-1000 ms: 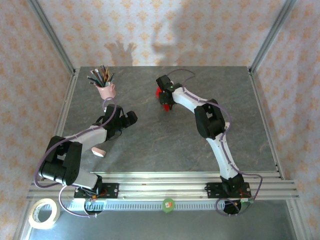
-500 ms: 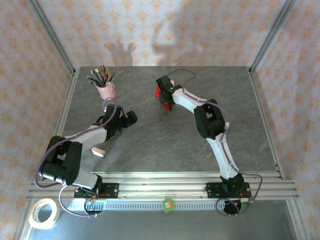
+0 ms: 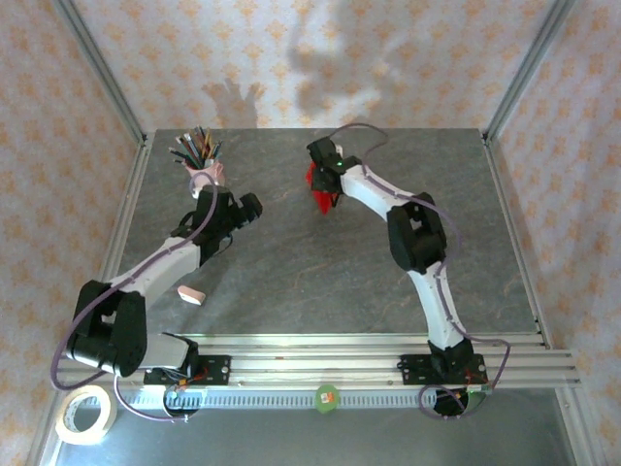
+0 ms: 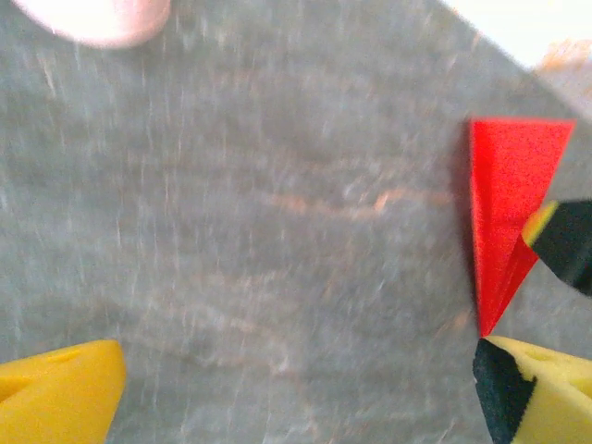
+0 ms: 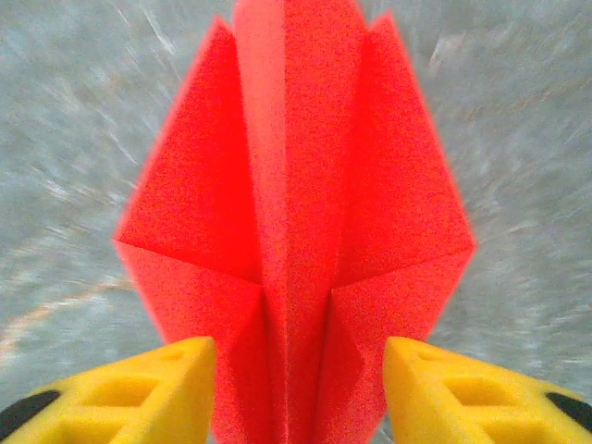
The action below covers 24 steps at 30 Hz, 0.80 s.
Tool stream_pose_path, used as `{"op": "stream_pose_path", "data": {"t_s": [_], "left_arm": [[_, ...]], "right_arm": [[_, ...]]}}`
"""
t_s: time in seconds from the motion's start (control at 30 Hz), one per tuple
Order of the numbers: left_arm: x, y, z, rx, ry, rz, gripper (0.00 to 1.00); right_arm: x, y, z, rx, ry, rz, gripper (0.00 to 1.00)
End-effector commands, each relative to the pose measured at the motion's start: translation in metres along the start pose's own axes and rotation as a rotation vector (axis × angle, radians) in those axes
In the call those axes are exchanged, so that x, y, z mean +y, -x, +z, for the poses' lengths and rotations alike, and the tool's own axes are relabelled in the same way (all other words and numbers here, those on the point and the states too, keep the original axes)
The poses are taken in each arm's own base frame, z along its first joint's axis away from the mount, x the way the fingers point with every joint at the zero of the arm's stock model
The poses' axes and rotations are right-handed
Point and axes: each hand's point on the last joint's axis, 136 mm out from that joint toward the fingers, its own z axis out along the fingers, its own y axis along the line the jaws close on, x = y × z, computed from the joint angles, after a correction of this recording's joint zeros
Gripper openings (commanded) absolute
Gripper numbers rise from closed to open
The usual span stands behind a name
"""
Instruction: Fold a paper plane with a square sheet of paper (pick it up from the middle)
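The paper plane is bright red and creased, and lies on the grey table pointing toward the front. That gripper's yellow fingers stand apart on either side of the plane's nose end, open, with the folded wings spreading between them. From above, the right gripper is over the plane at the far middle of the table. My left gripper is wide open and holds nothing, left of the plane. In the left wrist view the plane stands at the right edge, beyond my left gripper.
A pink cup full of pencils stands at the far left, close to the left arm's wrist; its base shows in the left wrist view. A pink eraser lies near the left front. A tape roll sits off the table's near left corner.
The right gripper's jaws have spread apart around the plane. The left arm has stretched forward, bringing its gripper nearer the cup.
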Motion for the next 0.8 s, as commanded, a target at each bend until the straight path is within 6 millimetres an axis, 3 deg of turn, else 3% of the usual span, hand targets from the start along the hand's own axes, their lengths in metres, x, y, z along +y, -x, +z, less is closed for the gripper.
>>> {"op": "stream_pose_path", "data": {"t_s": [0.0, 0.1, 0.2, 0.33, 0.4, 0.57, 0.77], "left_arm": [[0.01, 0.044, -0.02, -0.16, 0.093, 0.018, 0.99], [0.02, 0.068, -0.034, -0.264, 0.138, 0.011, 0.99], [0.036, 0.085, -0.046, -0.366, 0.197, 0.015, 0.99], [0.068, 0.096, -0.063, -0.512, 0.276, 0.003, 0.99], [0.079, 0.095, -0.064, -0.536, 0.288, 0.015, 0.99], [0.1, 0.085, -0.075, -0.667, 0.298, 0.068, 0.99], [0.124, 0.076, -0.072, -0.693, 0.369, 0.157, 0.99]], "right_arm": [[-0.007, 0.063, -0.082, -0.216, 0.043, 0.063, 0.56], [-0.034, 0.07, -0.119, -0.329, 0.031, 0.124, 0.65], [-0.08, 0.069, -0.154, -0.467, -0.03, 0.198, 0.77], [-0.155, 0.046, -0.195, -0.653, -0.154, 0.299, 0.98], [-0.189, 0.031, -0.208, -0.719, -0.207, 0.348, 1.0], [-0.252, -0.011, -0.209, -0.789, -0.34, 0.384, 1.0], [-0.295, -0.057, -0.195, -0.8, -0.492, 0.361, 1.0]]}}
